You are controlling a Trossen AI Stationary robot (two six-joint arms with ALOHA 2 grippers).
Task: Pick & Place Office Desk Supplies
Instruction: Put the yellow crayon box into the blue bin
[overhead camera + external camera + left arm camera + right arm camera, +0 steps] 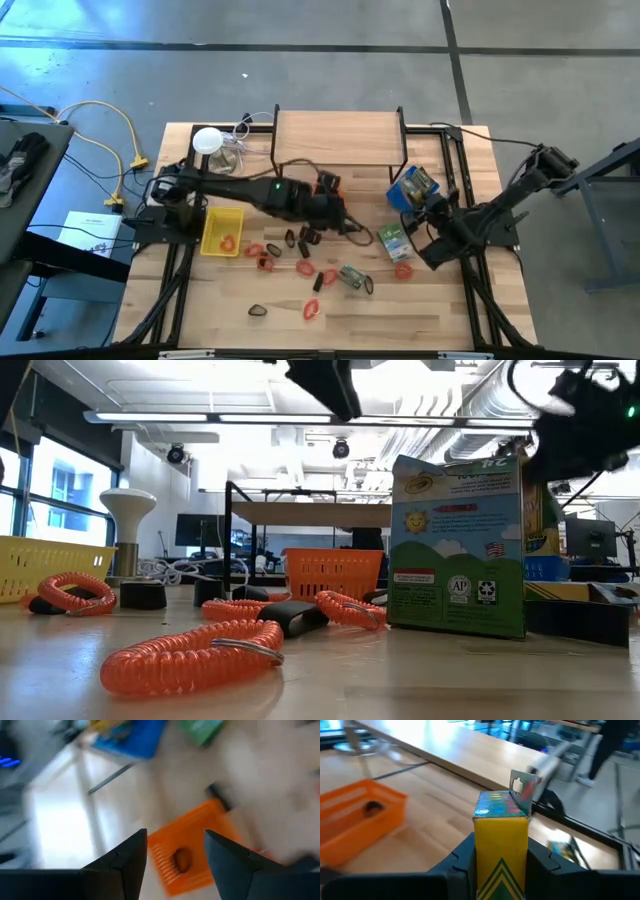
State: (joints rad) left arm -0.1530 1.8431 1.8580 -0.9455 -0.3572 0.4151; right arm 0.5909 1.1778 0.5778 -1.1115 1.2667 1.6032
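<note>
Wooden tabletop (430,310) under bright ceiling lights, supplies scattered across the middle, and both arms are at work. Right gripper (501,862) first: its jaws are clamped on a yellow-and-green crayon box (501,837), one finger on each side, the box standing upright between them with its flap (524,787) sticking up. From above, that gripper sits at the table's right side, next to the blue tray (412,190) that already holds a box. So the step in hand looks like a carry: box gripped, drop-off near.

Over to the left gripper (176,855): jaws apart, nothing between them, hanging over the orange tray (192,852), which has a small dark piece (182,860) lying inside it. The picture is smeared, so that arm seems to be moving. My read is it's empty and due for the next pick.

Outward now: orange coil loops (190,655) and black clips (292,618) lie loose on the wood between the yellow tray (221,231) and a green crayon box (458,545) standing upright. One coil already rests in the yellow tray.

Next, I'd say the right arm needs to line its box over the blue tray and lower it before releasing, minding the box already there. The left needs to swing to the loose pile and pick a single coil or clip that sits apart from its neighbours.
</note>
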